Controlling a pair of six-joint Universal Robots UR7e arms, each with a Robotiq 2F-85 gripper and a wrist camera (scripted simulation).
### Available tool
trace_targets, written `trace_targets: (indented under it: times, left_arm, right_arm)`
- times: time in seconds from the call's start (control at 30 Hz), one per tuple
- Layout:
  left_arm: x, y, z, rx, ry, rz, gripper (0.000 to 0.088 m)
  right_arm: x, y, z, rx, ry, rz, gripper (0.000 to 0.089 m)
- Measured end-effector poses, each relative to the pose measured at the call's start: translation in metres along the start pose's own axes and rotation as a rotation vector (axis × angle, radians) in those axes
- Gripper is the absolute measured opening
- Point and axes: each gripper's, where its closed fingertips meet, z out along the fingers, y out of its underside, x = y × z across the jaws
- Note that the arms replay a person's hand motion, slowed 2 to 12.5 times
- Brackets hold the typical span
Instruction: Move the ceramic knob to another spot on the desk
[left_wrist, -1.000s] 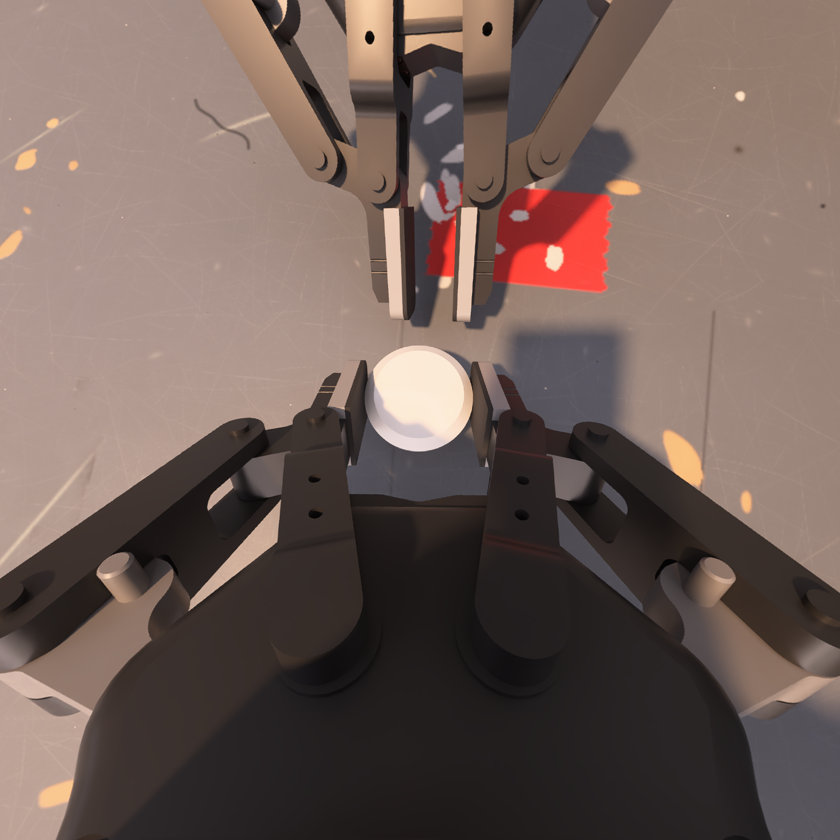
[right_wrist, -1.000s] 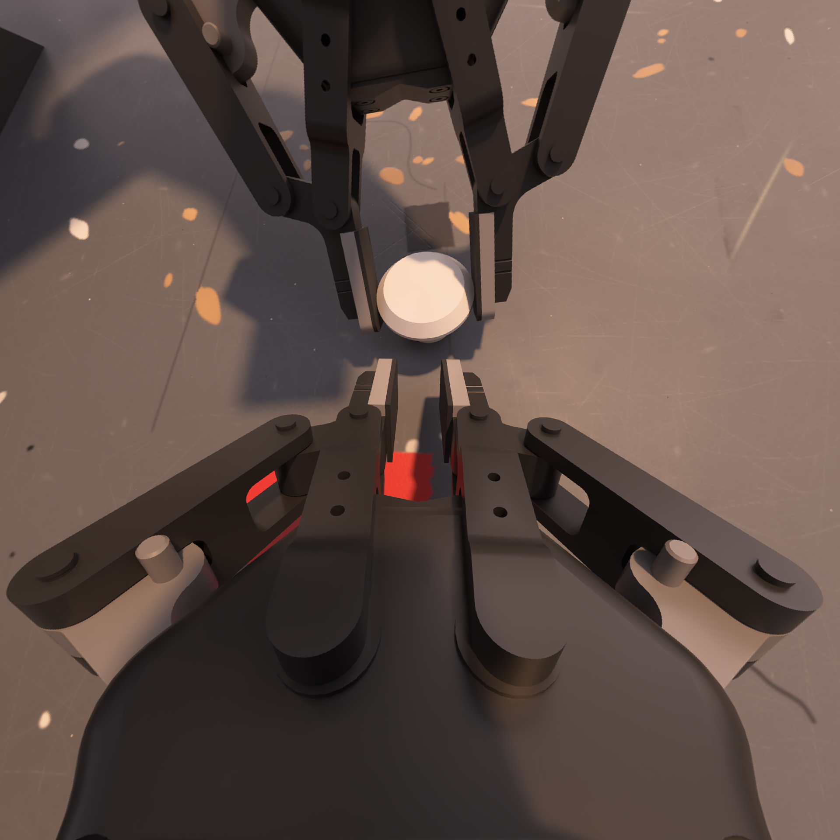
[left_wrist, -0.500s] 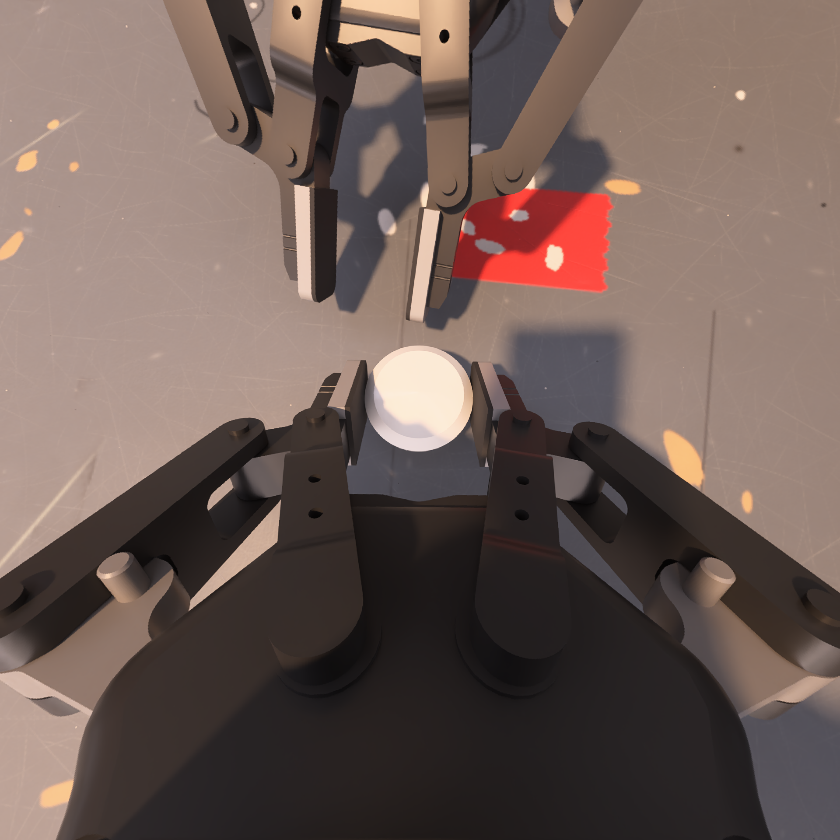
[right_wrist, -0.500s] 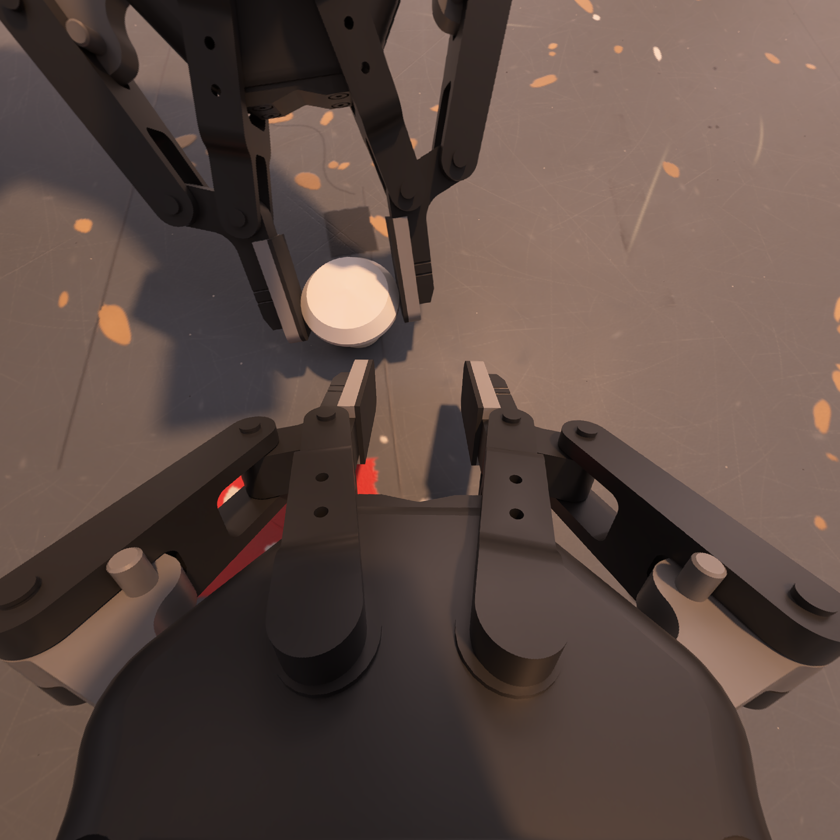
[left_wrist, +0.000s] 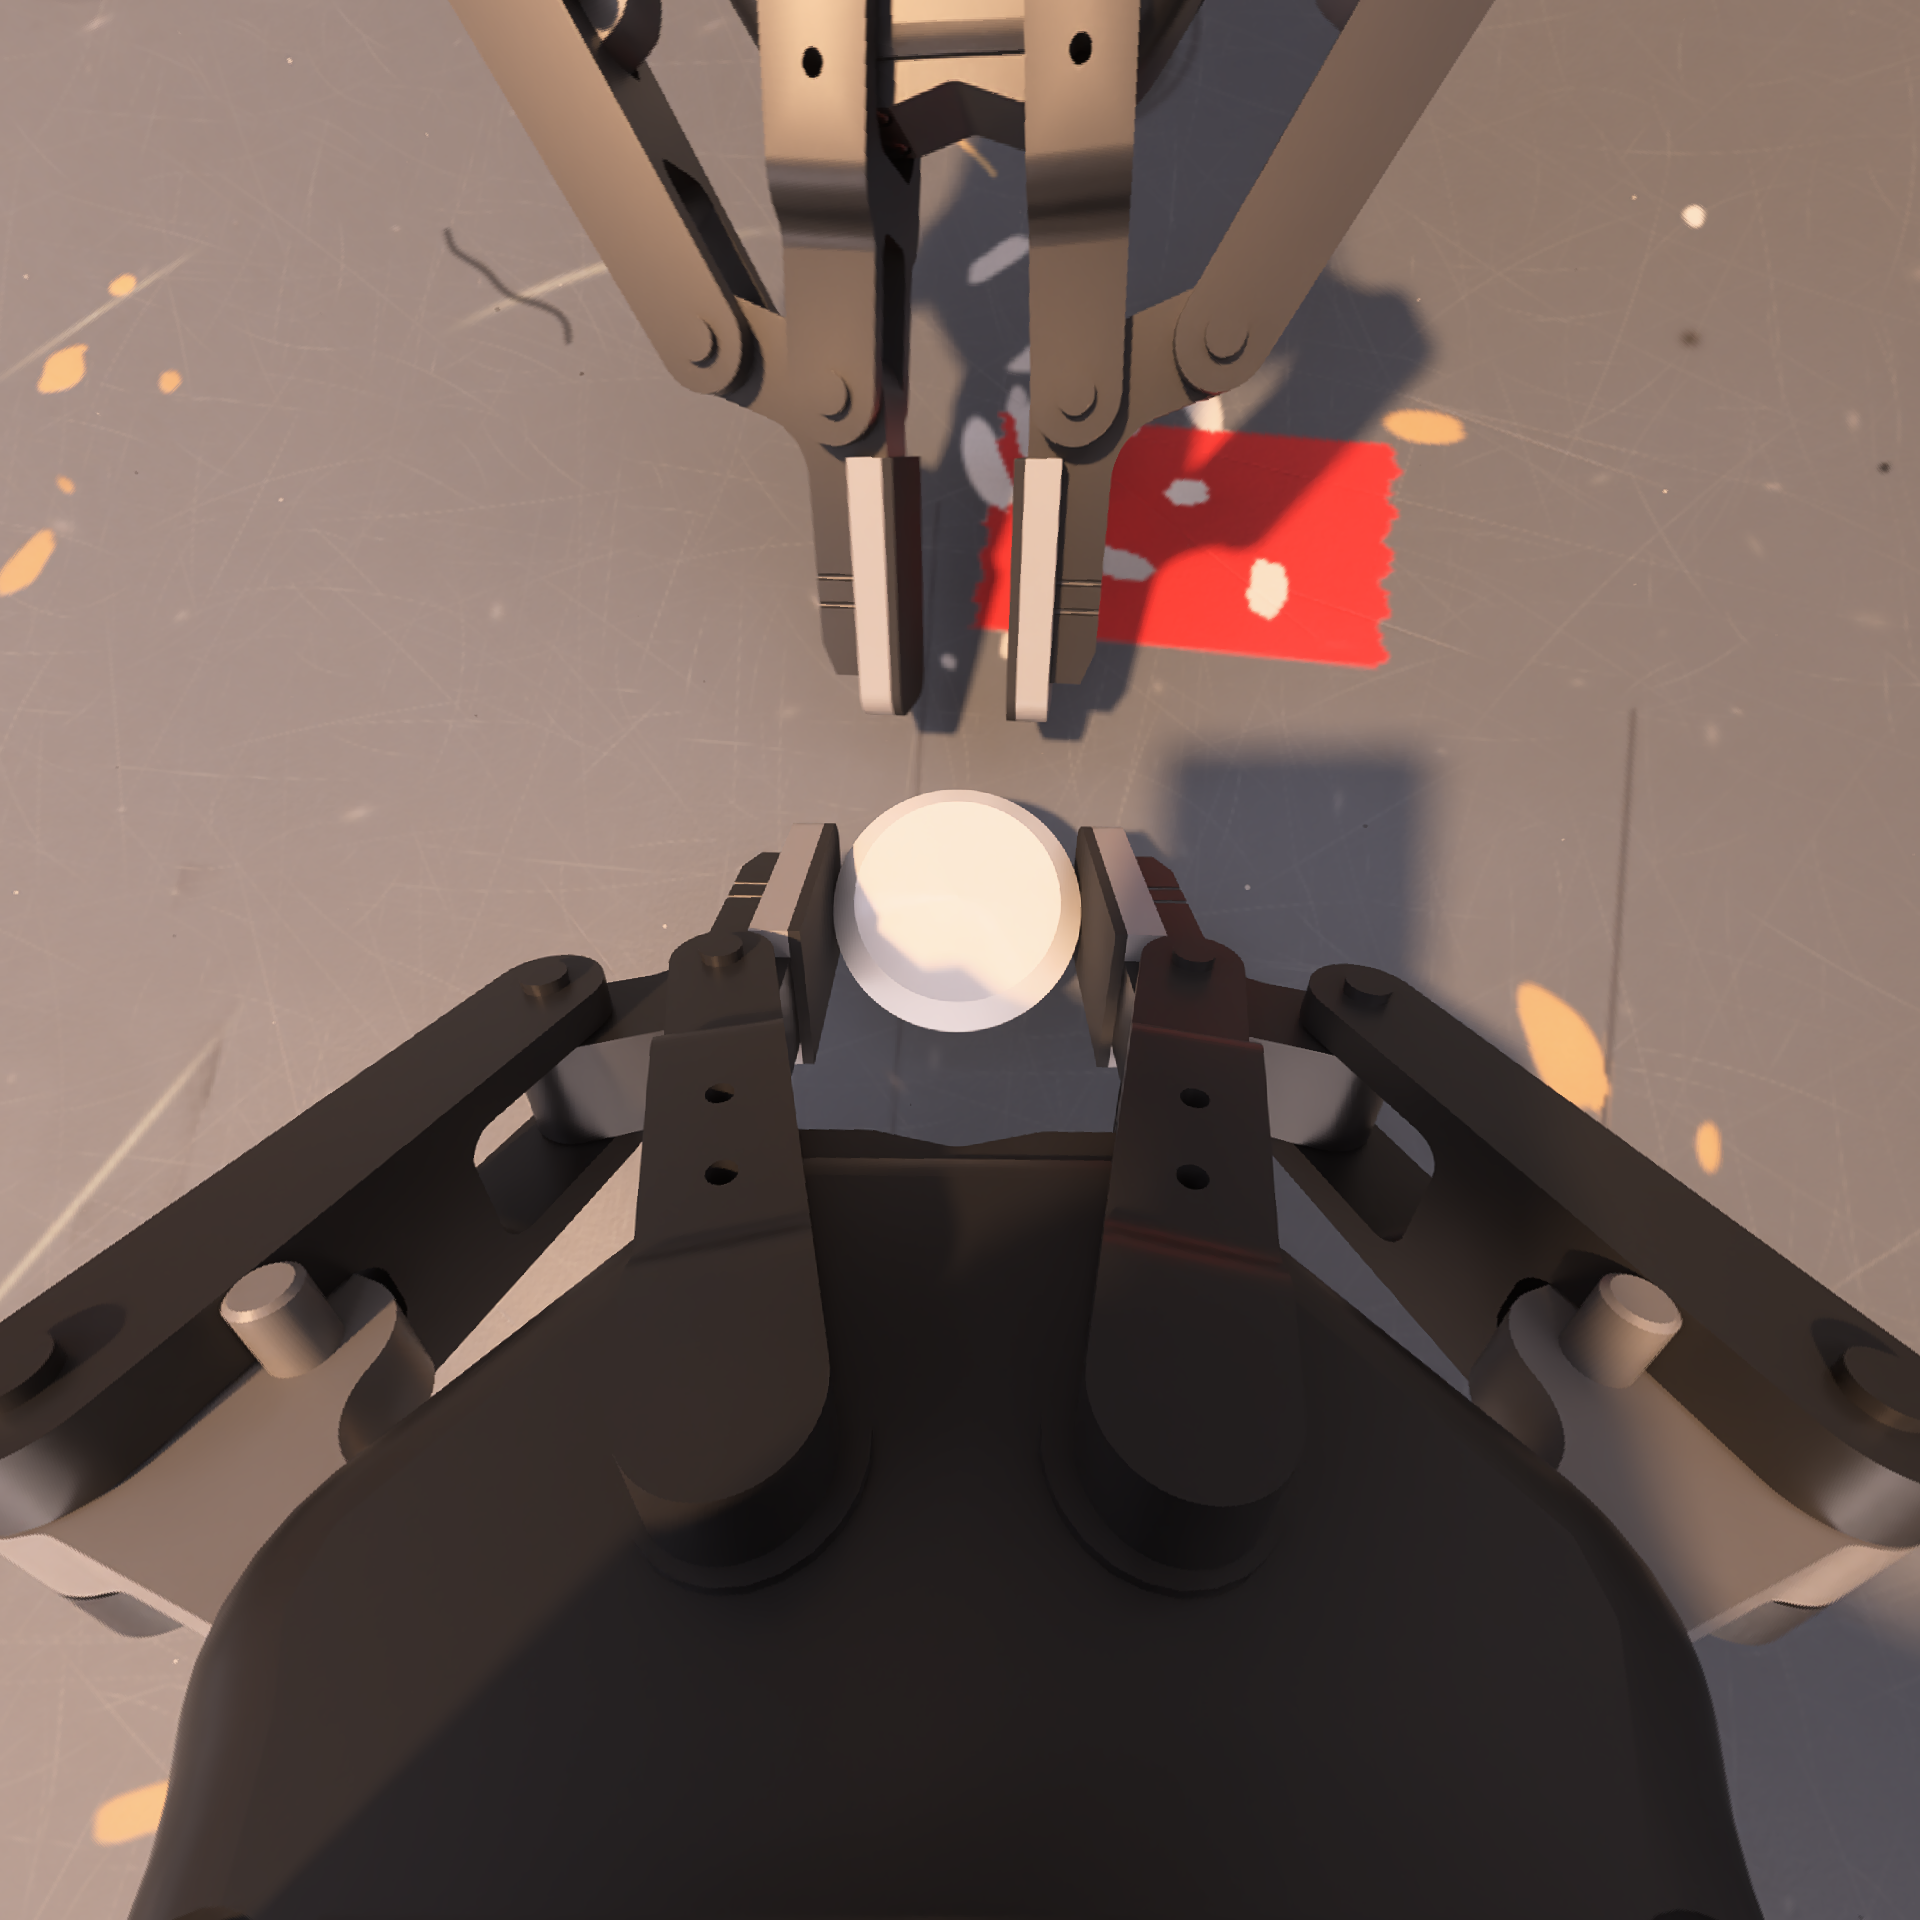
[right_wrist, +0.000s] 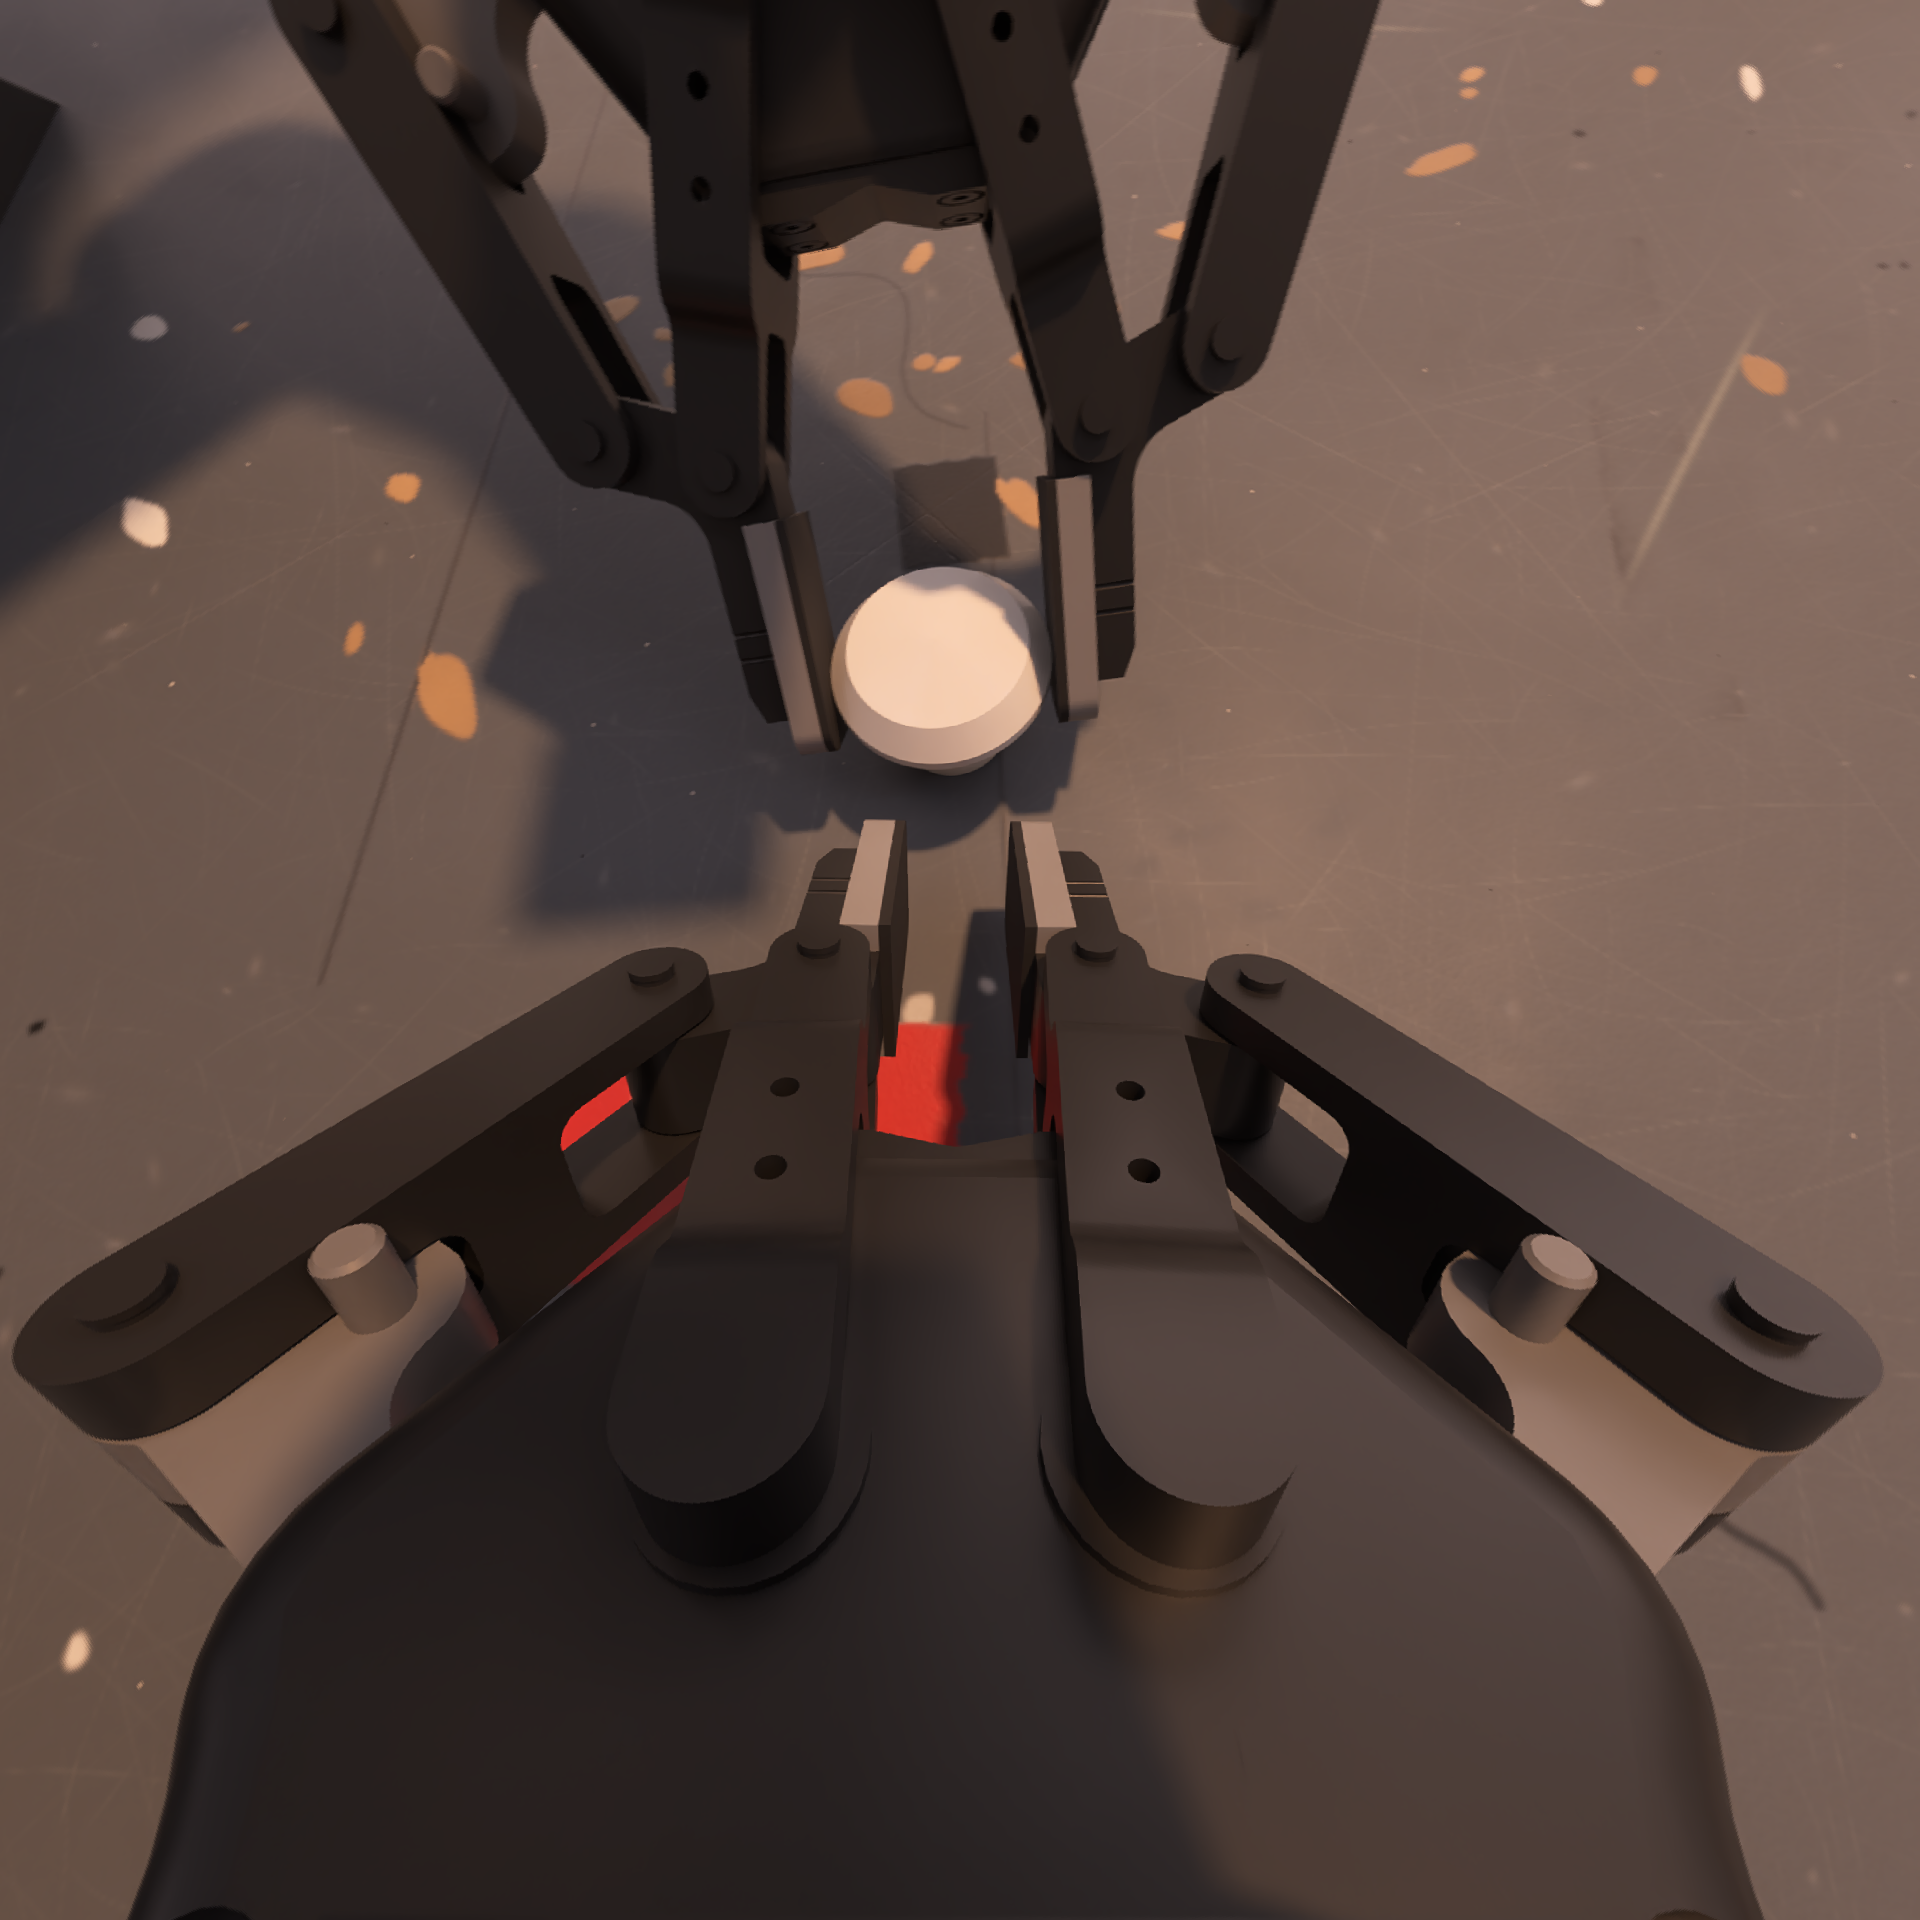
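- The ceramic knob (left_wrist: 956, 909), a white round cap on a short stem, sits upright between the two pads of the left pincer (left_wrist: 956, 925); in the right wrist view the same knob (right_wrist: 940, 665) shows its narrow foot just above its own shadow on the bench (right_wrist: 1455, 727), so whether it touches the surface or is slightly raised I cannot tell.
- The left pincer is clenched on the knob's rim, one pad against each side of the cap, with the cap's flat top facing up toward the left wrist camera.
- The knob has no long axis to speak of across the bench; its only axis is the vertical stem, so the grip works from any side and the cap's width sets the jaw spread.
- The right pincer (right_wrist: 956, 894) grasps nothing: its pads are parted by a narrow gap, bench and red tape showing between them, and it hangs just beside the knob, tips facing the left one's.
- Judged from this, the left arm is the one placed to carry the knob; the right lies directly across the knob from it, so a move that way looks blocked, and sideways looks freer.
- A red strip of tape (left_wrist: 1247, 551) lies flat on the bench beyond and beneath the right pincer, near the knob but apart from it.
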Motion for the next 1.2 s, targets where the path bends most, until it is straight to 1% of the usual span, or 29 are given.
trace_targets:
  times: [0.07, 0.13, 0.23, 0.37, 0.5, 0.53, 0.67, 0.73, 0.83, 0.97, 1.0, 1.13, 1.2]
  left_arm:
    - [0.000, 0.000, 0.000, 0.000, 0.000, 0.000, 0.0400]
    - [0.000, 0.000, 0.000, 0.000, -0.001, 0.001, 0.0400]
    - [0.000, 0.000, 0.000, 0.000, -0.002, 0.001, 0.0400]
    - [0.000, 0.000, 0.000, 0.000, -0.003, 0.003, 0.0401]
    - [-0.001, 0.000, 0.000, 0.001, -0.007, 0.003, 0.0400]
    - [-0.001, 0.000, 0.000, 0.001, -0.009, 0.003, 0.0400]
    - [-0.002, 0.000, 0.000, 0.001, -0.018, 0.003, 0.0400]
    - [-0.003, 0.000, 0.000, 0.002, -0.022, 0.003, 0.0400]
    - [-0.004, 0.000, 0.000, 0.004, -0.028, 0.003, 0.0403]
    - [-0.006, 0.000, 0.000, 0.007, -0.034, 0.002, 0.0479]
    - [-0.006, 0.000, 0.000, 0.008, -0.035, 0.002, 0.0489]
    - [-0.007, -0.001, 0.000, 0.012, -0.038, 0.003, 0.0513]
    - [-0.007, -0.001, 0.000, 0.015, -0.037, 0.005, 0.0525]
  right_arm:
    - [-0.004, 0.001, 0.000, -0.002, -0.016, -0.012, 0.0151]
    - [-0.005, 0.001, 0.000, -0.004, -0.017, -0.024, 0.0147]
    - [-0.003, 0.000, 0.001, -0.003, 0.000, -0.038, 0.0147]
    - [0.003, -0.001, 0.002, 0.000, 0.047, -0.047, 0.0149]
    - [0.010, -0.003, 0.002, 0.004, 0.096, -0.048, 0.0275]
    - [0.012, -0.003, 0.001, 0.005, 0.108, -0.047, 0.0295]
    - [0.015, -0.004, 0.001, 0.006, 0.122, -0.040, 0.0300]
    - [0.014, -0.004, 0.002, 0.006, 0.115, -0.038, 0.0300]
    - [0.010, -0.003, 0.002, 0.004, 0.086, -0.035, 0.0291]
    - [0.000, -0.002, 0.003, 0.001, 0.025, -0.036, 0.0206]
    - [-0.002, -0.002, 0.003, 0.000, 0.011, -0.037, 0.0199]
    - [-0.007, -0.002, 0.003, -0.002, -0.017, -0.042, 0.0198]
    - [-0.006, -0.002, 0.003, -0.002, -0.011, -0.044, 0.0198]
